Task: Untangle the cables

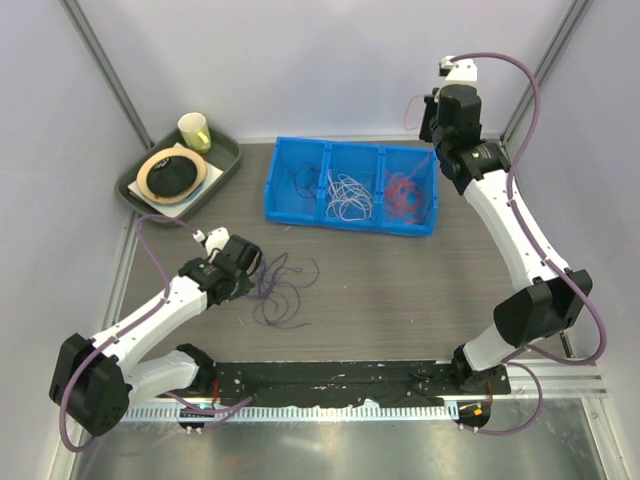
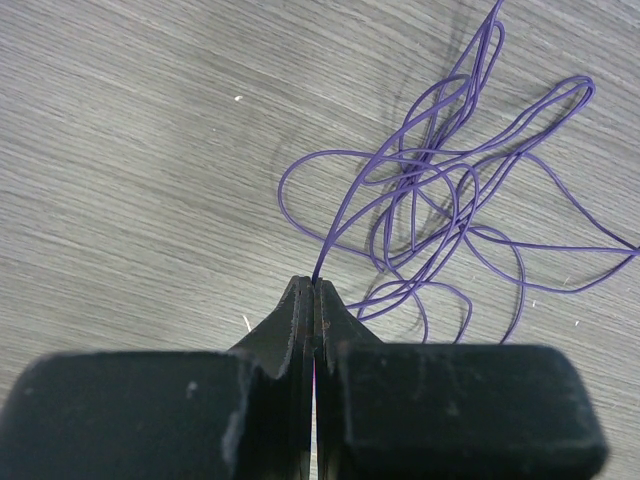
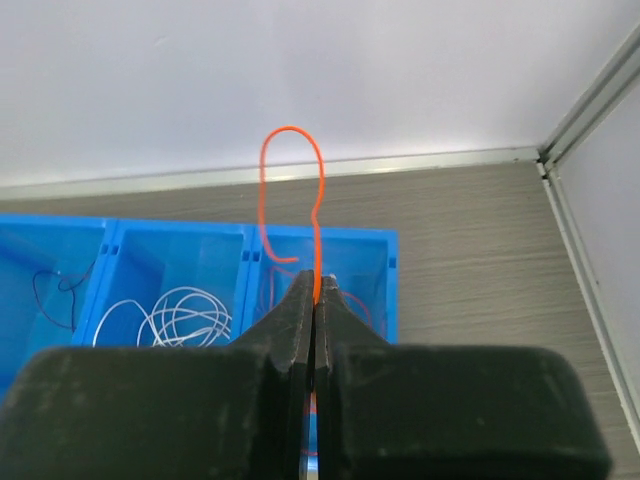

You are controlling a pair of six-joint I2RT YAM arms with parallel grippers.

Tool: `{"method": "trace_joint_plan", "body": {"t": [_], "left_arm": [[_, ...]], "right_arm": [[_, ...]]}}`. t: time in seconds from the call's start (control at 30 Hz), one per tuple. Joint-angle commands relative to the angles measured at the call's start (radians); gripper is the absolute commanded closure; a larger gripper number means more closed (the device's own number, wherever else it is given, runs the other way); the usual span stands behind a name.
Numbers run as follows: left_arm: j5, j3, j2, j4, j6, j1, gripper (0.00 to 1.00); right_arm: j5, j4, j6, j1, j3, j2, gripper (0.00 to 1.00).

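Grips purple cable [image 2: 440,190] in fully closed left gripper [image 2: 315,285]; pinches orange cable [image 3: 290,130] in closed right gripper [image 3: 317,285] over blue bin [image 3: 110,228].

Purple cables [image 1: 280,290]: loose tangle of thin loops flat on table [image 1: 400,290], one strand pinched in L gripper [image 2: 313,290]. One orange-red cable [image 3: 290,128] stands up in a hooked loop from R gripper [image 3: 316,285], above blue bin [image 1: 345,222]. In bin: white cables [image 1: 348,195] curled in mid compt, orange-red bundle [image 1: 405,195] in R compt, few dark strands [image 1: 300,180] in L compt, prob. purple, too thin to tell.
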Motion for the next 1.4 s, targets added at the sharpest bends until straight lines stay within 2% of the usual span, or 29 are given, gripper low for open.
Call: {"method": "trace_joint_plan", "body": {"t": [0.0,0.27,0.47,0.77,0.8,0.87,0.93,1.03,1.23,1.37], "left_arm": [[0.011,0.029,0.002,0.032,0.018,0.007,1.00],[0.042,0.008,-0.016,0.040,0.038,0.007,1.00],[0.057,0.003,-0.021,0.041,0.040,0.007,1.00],[0.086,-0.005,-0.033,0.035,0.043,0.005,1.00],[0.089,-0.006,-0.034,0.040,0.044,0.007,1.00],[0.105,-0.008,-0.042,0.044,0.047,0.007,1.00],[0.118,-0.011,-0.047,0.058,0.056,0.007,1.00],[0.163,-0.018,-0.050,0.093,0.078,0.007,1.00],[0.267,-0.023,-0.067,0.165,0.113,0.007,1.00],[0.333,-0.023,-0.073,0.214,0.138,0.007,1.00]], "right_arm": [[-0.043,0.108,0.012,0.000,-0.071,0.003,0.99],[0.000,0.198,0.059,0.000,-0.272,0.017,0.99],[-0.031,0.234,0.124,-0.002,-0.366,0.085,0.99],[0.041,0.153,0.229,-0.002,-0.305,0.253,0.98],[0.053,0.134,0.230,-0.002,-0.290,0.264,0.97],[0.066,0.109,0.230,-0.002,-0.264,0.267,0.86],[0.083,0.099,0.233,-0.002,-0.256,0.252,0.70],[0.089,0.082,0.226,-0.002,-0.251,0.205,0.56],[0.074,0.040,0.180,0.001,-0.262,0.062,0.40],[0.061,0.020,0.131,0.062,-0.305,-0.038,0.37]]}}
